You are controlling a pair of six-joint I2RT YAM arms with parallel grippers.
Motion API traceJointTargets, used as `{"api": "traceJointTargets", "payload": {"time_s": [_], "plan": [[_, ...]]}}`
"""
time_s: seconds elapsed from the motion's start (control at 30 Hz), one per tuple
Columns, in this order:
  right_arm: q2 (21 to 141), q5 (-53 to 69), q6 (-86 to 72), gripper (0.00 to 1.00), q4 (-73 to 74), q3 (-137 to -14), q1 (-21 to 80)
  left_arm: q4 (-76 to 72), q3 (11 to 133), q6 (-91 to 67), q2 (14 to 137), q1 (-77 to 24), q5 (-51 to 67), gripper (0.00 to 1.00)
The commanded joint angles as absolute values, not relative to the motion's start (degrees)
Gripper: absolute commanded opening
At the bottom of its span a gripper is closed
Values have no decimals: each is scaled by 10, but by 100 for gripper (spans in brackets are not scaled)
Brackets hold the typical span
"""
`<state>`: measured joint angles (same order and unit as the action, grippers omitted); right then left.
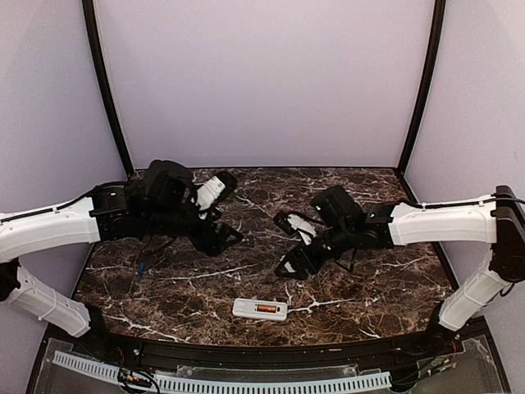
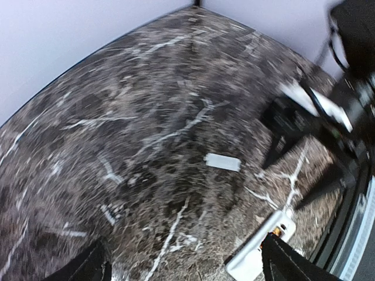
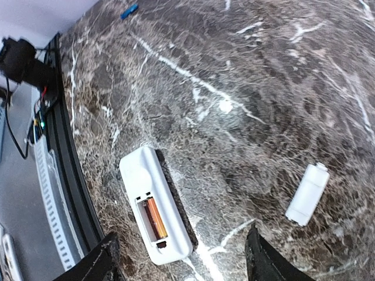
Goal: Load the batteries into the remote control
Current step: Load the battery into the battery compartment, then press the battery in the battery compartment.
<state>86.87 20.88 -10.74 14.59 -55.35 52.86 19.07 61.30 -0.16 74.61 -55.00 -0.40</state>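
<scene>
The tabletop [image 1: 369, 279] is glossy dark brown marble laced with thin white veins. On it, near the front edge and about midway between the two arms, lies the remote [image 1: 246, 309], a small white plastic bar with rounded corners. Its plain back faces up. Its long axis runs left to right, nearly parallel to that edge. The battery recess is open, and the orange battery [image 3: 154, 218], a slim shiny cylinder, sits in it along the remote's length.

The blue battery [image 1: 141, 268] lies loose on the marble far to the left, well apart from the remote. It is too small to tell which way it points.

A small flat white cover [image 3: 307, 194], rectangular with a short tab at one end, rests on the tabletop apart from the remote.

The left gripper [image 2: 184, 252] hangs over the marble with its black jaws wide apart and nothing between them. In its blurred view the remote's end shows beside the right-hand jaw.

The right gripper [image 3: 181, 240] hovers above the remote's recess end, its jaws apart and gripping nothing.
</scene>
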Motion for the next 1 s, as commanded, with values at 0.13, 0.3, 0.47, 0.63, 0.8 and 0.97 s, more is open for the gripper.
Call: {"api": "traceJointTargets", "payload": {"time_s": [0.13,0.3,0.47,0.63,0.8,0.97], "plan": [[1018,150,79,64,304,-687,610,248,484,-309,591,-432,-186,91],[1055,166,109,59,321,-716,624,244,454,-308,549,-416,-205,91],[1088,152,112,50,329,-736,627,241,453,-291,553,-412,-205,91],[1094,162,125,49,327,-740,627,236,453,-279,554,-410,-207,91],[1110,167,127,47,331,-744,628,235,452,-269,552,-406,-210,91],[1122,158,133,45,331,-750,630,235,452,-260,550,-402,-215,91]]}}
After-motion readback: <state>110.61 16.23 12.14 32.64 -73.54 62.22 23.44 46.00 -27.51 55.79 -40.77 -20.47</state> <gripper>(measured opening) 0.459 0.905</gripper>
